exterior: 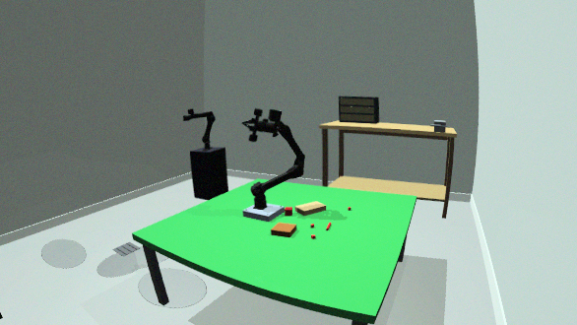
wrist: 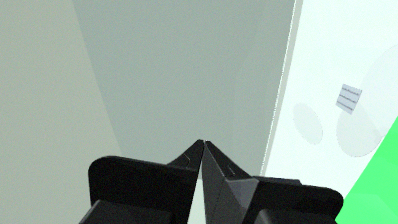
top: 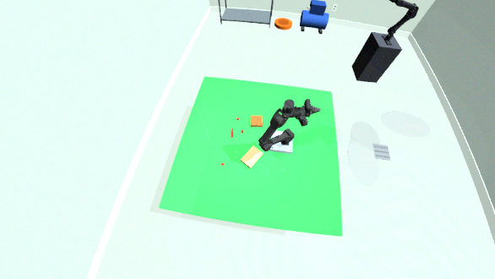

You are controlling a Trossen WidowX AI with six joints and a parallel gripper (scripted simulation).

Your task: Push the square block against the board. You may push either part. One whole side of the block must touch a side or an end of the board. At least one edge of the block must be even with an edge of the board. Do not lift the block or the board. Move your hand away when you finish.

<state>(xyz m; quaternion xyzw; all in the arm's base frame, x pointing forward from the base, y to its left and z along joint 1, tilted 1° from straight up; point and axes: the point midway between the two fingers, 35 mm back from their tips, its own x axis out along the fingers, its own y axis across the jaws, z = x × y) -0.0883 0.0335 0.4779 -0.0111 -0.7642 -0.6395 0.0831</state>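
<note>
An orange-brown square block [top: 256,121] [exterior: 284,229] lies flat on the green table. A pale tan rectangular board [top: 252,156] [exterior: 310,208] lies flat and turned at an angle, apart from the block, with bare table between them. My gripper [top: 318,110] [exterior: 244,123] [wrist: 202,145] is shut and empty, with its fingertips meeting in the wrist view. It is raised high above the table, on the far side of the arm's base from the board, and touches neither part. The block and board are outside the wrist view.
A red cube [exterior: 288,211] sits between the arm's pale base plate [exterior: 263,213] and the board; the arm hides it in the top view. A thin red stick [top: 232,133] [exterior: 328,227] and several tiny red pieces lie on the green table [top: 253,199] [exterior: 222,251].
</note>
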